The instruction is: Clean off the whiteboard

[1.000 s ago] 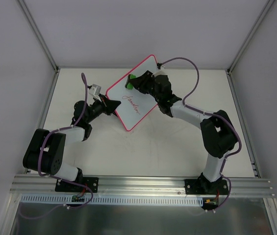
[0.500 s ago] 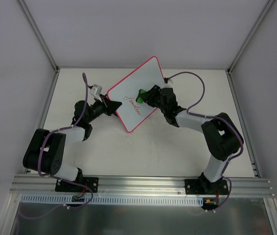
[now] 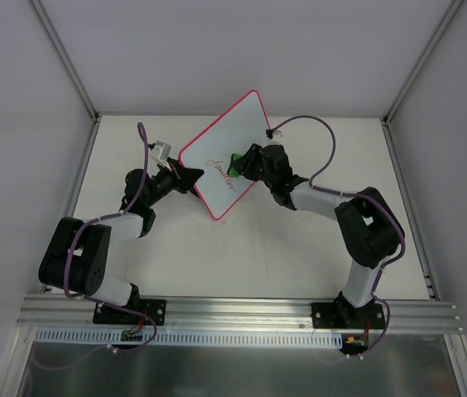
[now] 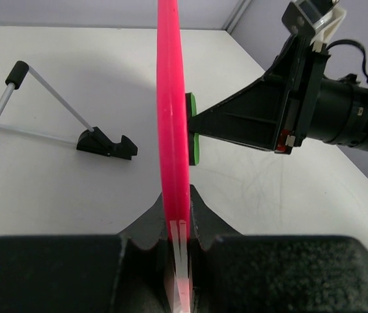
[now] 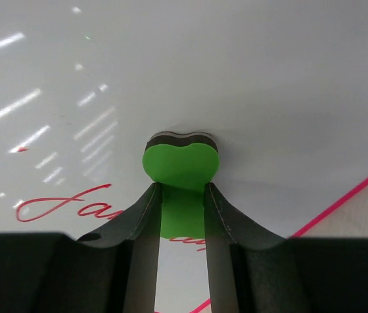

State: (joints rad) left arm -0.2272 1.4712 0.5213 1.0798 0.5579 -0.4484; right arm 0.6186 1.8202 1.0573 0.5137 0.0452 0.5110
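Observation:
The whiteboard (image 3: 221,136) is white with a pink-red rim and is held tilted up off the table; red handwriting (image 3: 219,171) runs across its lower half. My left gripper (image 3: 190,176) is shut on its left edge; in the left wrist view the board (image 4: 171,117) shows edge-on between the jaws. My right gripper (image 3: 241,162) is shut on the green eraser (image 3: 235,162) and presses it against the board's face. In the right wrist view the eraser (image 5: 180,166) sits just above the handwriting (image 5: 60,205), felt side on the board (image 5: 249,78).
A folding wire stand (image 4: 99,140) with black feet lies on the white table (image 3: 299,248) behind the board in the left wrist view. White walls and a metal frame enclose the table.
My right gripper slid the eraser from the board's upper part down toward the handwriting, then slightly left. The board tilted a little. My left gripper stayed put.

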